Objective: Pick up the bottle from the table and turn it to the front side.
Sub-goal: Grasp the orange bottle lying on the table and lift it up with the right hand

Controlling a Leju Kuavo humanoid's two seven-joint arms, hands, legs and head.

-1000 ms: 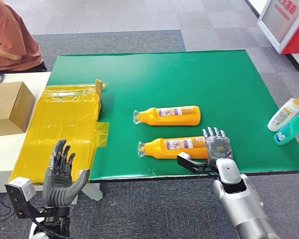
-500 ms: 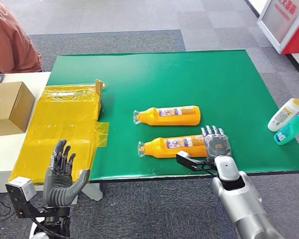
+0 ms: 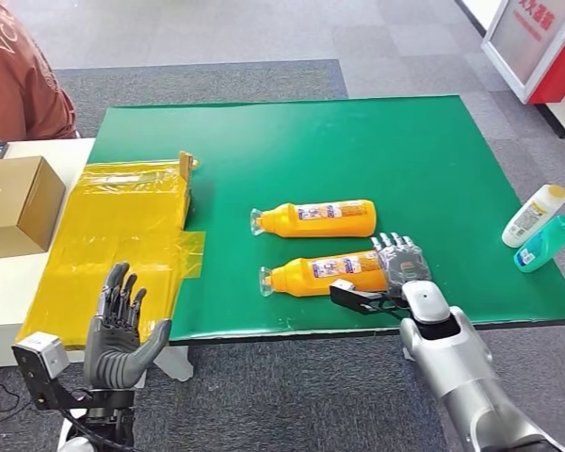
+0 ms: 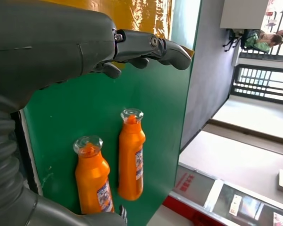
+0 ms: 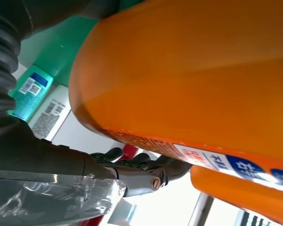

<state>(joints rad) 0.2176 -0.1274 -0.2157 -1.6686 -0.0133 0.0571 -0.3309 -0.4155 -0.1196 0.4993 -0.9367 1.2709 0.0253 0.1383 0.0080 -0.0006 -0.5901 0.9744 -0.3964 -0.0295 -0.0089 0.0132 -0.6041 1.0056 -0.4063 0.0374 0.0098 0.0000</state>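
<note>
The right hand (image 3: 400, 266) lies over the base end of the nearer orange bottle (image 3: 322, 274), its fingers (image 3: 394, 247) reaching across the top of the bottle's body. In the right wrist view the fingers (image 5: 140, 165) are held out nearly straight beside that bottle (image 5: 190, 70), which sits right against the hand, but I cannot tell whether the hold is closed. The bottle lies on its side on the green desk (image 3: 408, 160) near the front edge, its clear cap pointing toward the robot's left and its label strip facing up.

A second orange bottle (image 3: 315, 218) lies just behind it, parallel, cap the same way, the two apart.

The left hand (image 3: 120, 330) hovers in front of the desk's front left corner, fingers (image 3: 123, 292) spread wide and holding nothing.

To the left of the green surface a yellow plastic sheet (image 3: 116, 235) covers a lower desk, with a cardboard box (image 3: 17, 202) beside it. At the green desk's right edge stand a white bottle (image 3: 532, 215) and a teal bottle (image 3: 546, 243), touching. A person in an orange top (image 3: 17, 85) sits at the far left.
</note>
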